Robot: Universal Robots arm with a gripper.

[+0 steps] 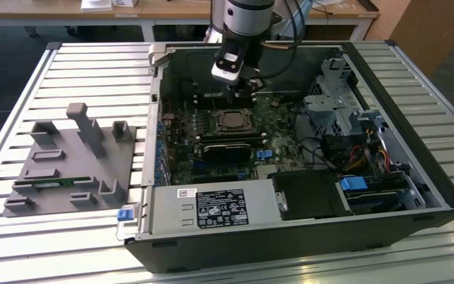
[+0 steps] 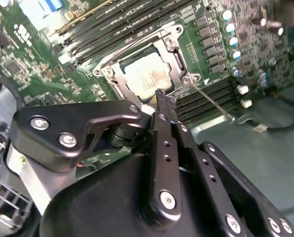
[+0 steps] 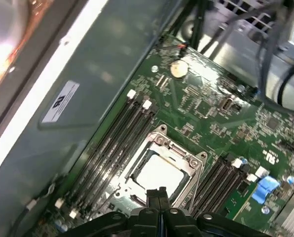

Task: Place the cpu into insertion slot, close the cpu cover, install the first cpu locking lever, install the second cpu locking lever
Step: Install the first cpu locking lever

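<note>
CPU (image 2: pixel 146 78) lies flat in the insertion slot (image 2: pixel 121 89) on the green motherboard (image 2: pixel 33 64), its pale metal top showing through the square window of the CPU cover (image 2: pixel 169 49). The cover is folded down, and its silvery frame lies around the chip on all sides. In the second wrist view a thin metal lever (image 2: pixel 213 103) runs from one corner of the socket out across the neighbouring memory slots (image 2: pixel 206 98), and its bent end reaches the grey case wall beyond them. I cannot tell whether the lever lies flat or stands raised.

The gripper (image 2: pixel 165 98) hangs just above the edge of the socket, with its jaws pressed together and nothing between them. The first wrist view shows the same: the black tip (image 3: pixel 157 193) points at the near rim of the cover, the chip (image 3: pixel 159 173) is just past it, and long memory slots (image 3: pixel 115 148) flank the socket on both sides.

In the exterior view the arm reaches down into an open computer case (image 1: pixel 385 195) that lies on its side on a slatted counter (image 1: pixel 93 65). There the gripper (image 1: pixel 245 90) is just behind the socket (image 1: pixel 231 121). A grey moulded fixture (image 1: pixel 73 165) rests on the counter to the exterior view's left of the case, close beside it.
</note>
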